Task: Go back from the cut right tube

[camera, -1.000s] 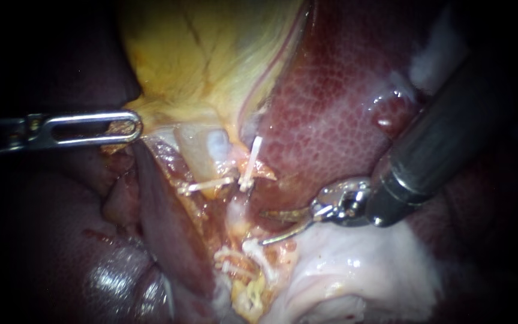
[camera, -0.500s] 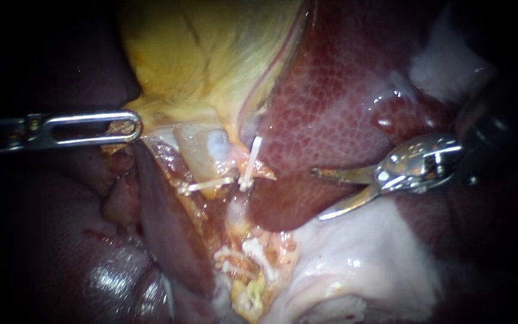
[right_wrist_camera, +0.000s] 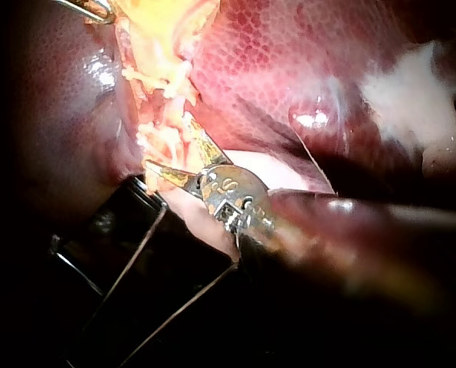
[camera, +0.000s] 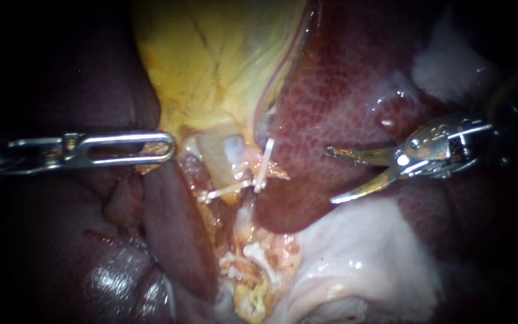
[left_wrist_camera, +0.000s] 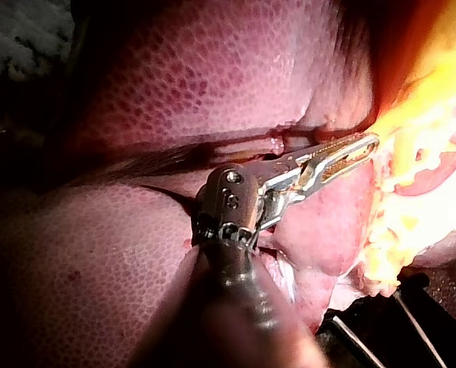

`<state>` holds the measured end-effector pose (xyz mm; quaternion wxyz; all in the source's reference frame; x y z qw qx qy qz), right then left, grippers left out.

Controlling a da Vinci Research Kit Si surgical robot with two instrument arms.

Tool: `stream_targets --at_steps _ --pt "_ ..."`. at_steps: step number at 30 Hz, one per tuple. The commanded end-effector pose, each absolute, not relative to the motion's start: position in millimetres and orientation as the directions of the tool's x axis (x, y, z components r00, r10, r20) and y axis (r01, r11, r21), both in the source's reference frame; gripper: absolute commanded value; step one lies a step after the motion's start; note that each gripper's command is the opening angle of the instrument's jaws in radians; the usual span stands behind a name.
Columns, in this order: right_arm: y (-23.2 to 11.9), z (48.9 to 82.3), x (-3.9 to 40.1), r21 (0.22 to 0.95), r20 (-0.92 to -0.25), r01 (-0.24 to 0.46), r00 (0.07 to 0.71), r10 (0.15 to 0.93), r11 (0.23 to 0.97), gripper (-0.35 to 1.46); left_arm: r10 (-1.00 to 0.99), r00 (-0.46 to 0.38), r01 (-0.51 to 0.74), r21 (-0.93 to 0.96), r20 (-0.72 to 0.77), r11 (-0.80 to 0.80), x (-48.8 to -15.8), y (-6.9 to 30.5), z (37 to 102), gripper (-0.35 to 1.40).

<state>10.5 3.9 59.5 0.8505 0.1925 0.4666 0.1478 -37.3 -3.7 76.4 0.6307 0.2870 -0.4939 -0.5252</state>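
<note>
Where the right instrument (camera: 331, 175) comes in closest to the lens, we see a bright steel wrist and two thin, curved blades. The blades stand apart in a narrow V and hold nothing. Their tips lie over the rounded lower edge of the liver (camera: 343, 90), above a smooth, wet pale sheet (camera: 379, 264).

Deeper in, and well clear of those blades, lies the cut right tube (camera: 244, 210), a soft pinkish stump. Just above it is a slanted clip (camera: 264, 163), a slim white bar standing nearly upright. Just beside that, a level clip (camera: 226, 191) lies almost crosswise. Below the stump, ragged yellow-and-white shreds carry the lower clips (camera: 253, 255); we cannot count these, they are too tangled.

The left instrument (camera: 166, 148) reaches in from the left edge. It is a flat polished loop with a long slot, and orange tissue shows through the slot. Its jaws lie together, clamped on the frayed lower fringe of the gallbladder (camera: 211, 60) (the left wrist view shows fine teeth along the jaw's edge).

Beyond, the gallbladder rises as a matte yellow, faintly veined sheet. The liver beside it is glossy dark red and finely pebbled.
</note>
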Motion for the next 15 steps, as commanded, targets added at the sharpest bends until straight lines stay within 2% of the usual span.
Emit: stream_targets --at_steps 1,6,15 --pt "3.9 59.5 10.5 0.466 -0.737 -0.071 0.521 0.431 0.882 1.43 -0.947 -0.033 0.38 0.88 0.32 0.284 -38.2 -3.7 76.7 -0.35" --pt "3.8 59.5 10.5 0.465 -0.737 -0.071 0.521 0.431 0.882 1.43 -0.947 -0.023 0.371 0.882 0.321 0.29 -40.3 -3.8 77.4 -0.35" --pt "3.8 59.5 10.6 0.465 -0.737 -0.071 0.52 0.431 0.882 1.43 -0.947 -0.019 0.372 0.882 0.321 0.291 -40.3 -3.8 77.4 -0.35"
